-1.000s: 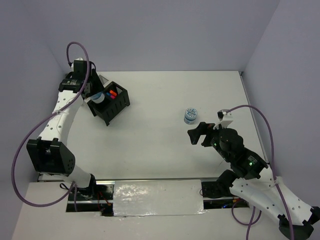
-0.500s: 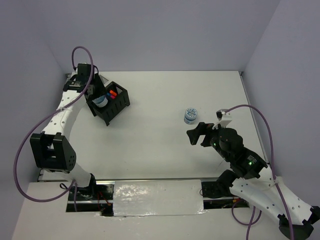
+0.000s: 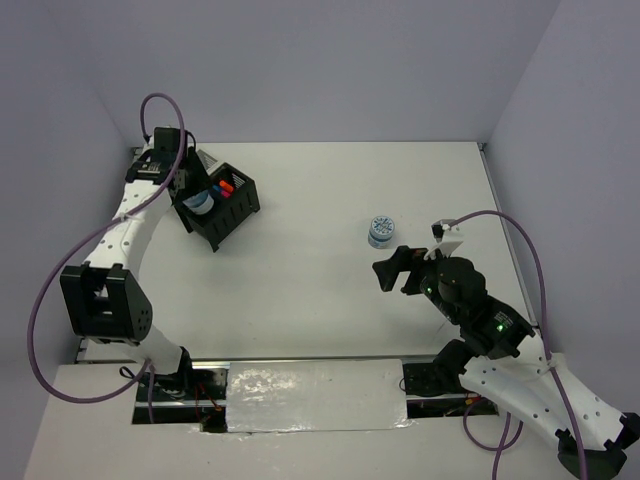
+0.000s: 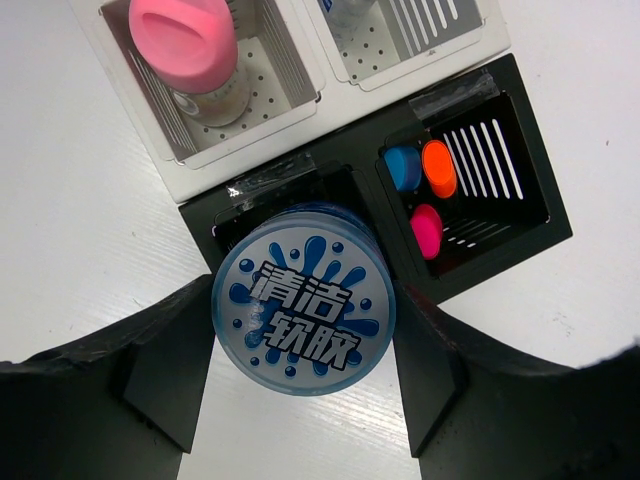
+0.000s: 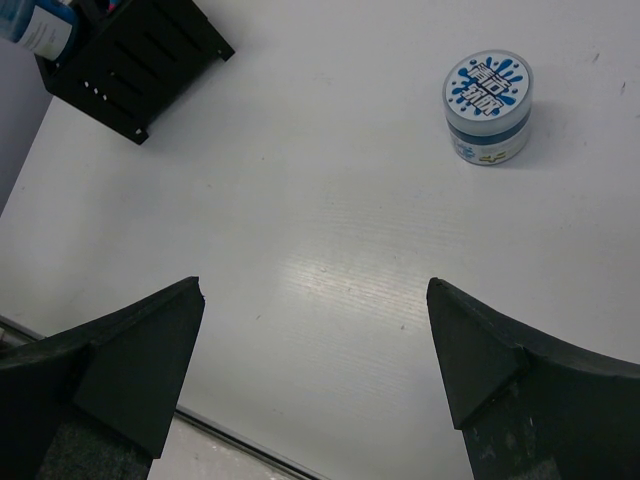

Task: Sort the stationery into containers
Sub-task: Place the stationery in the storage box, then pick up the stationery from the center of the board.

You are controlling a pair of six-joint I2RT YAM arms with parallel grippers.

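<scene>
In the left wrist view, a round blue-white tin (image 4: 303,300) is seen clenched between the two fingers of the left claw (image 4: 302,292), its printed lid turned to the camera at the centre of the frame. The tin is held over the left compartment of the black mesh organiser (image 4: 505,240); whether its base already sits inside cannot be told, since the lid hides the opening. In the compartment to its right, three markers (image 4: 436,170) are stood on end, capped blue, orange and pink. A light-grey holder with two compartments is set against the organiser at the top of the frame, and a pink-capped bottle (image 4: 185,45) is lodged in the left one. In the overhead view this group is found at the upper left of the desk (image 3: 300,290). The right claw (image 5: 313,295) is spread wide and grasps nothing, above bare desk. A second tin (image 5: 487,107) is stood alone at the upper right of that wrist view, well apart from the fingers.
</scene>
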